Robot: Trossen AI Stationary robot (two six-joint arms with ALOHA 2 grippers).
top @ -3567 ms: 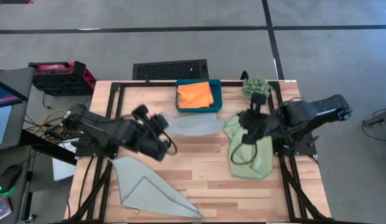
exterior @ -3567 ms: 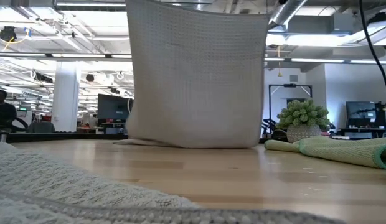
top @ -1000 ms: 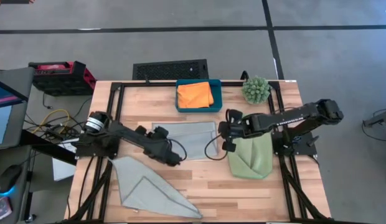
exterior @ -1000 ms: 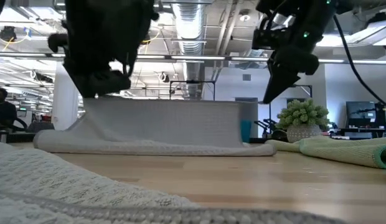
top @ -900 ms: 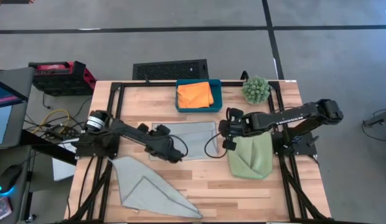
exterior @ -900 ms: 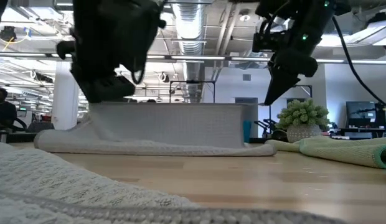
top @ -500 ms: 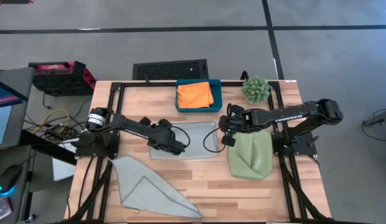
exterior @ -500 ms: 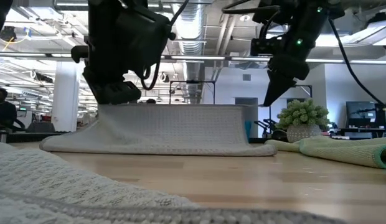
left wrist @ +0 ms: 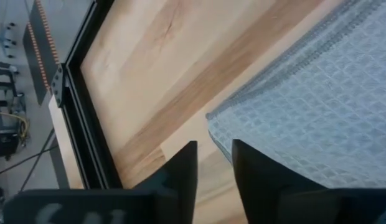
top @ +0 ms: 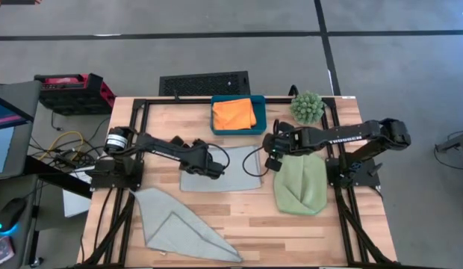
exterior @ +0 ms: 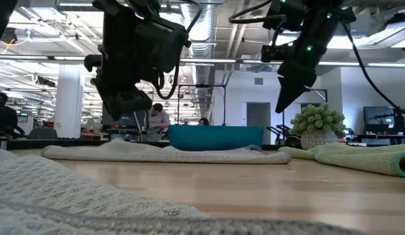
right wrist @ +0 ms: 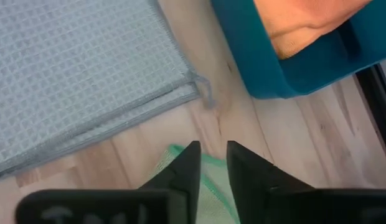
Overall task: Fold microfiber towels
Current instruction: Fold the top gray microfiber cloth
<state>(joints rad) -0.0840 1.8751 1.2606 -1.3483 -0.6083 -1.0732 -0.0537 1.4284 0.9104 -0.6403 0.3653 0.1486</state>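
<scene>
A pale grey-blue towel (top: 230,173) lies folded flat at the table's middle; it also shows in the low view (exterior: 163,153). My left gripper (top: 212,166) hovers over its left far corner (left wrist: 211,118), slightly open and empty. My right gripper (top: 271,157) hovers just off the towel's right far corner (right wrist: 202,87), slightly open and empty, points down (exterior: 285,101). An orange towel (top: 234,113) lies in the teal tray (top: 259,119). A light green towel (top: 300,185) lies at the right. A second grey-blue towel (top: 175,224) lies crumpled at the near left.
A spiky green plant (top: 307,107) stands at the far right corner. The teal tray is close beyond both grippers. Bare wood shows along the near edge between the near-left towel and the green towel. The black table frame (top: 142,112) runs along the sides.
Both grippers have come down toward the table. The grey-blue towel's upper half, which stood upright under the left gripper, now lies flat on its lower half. The left gripper is clear above the towel.
</scene>
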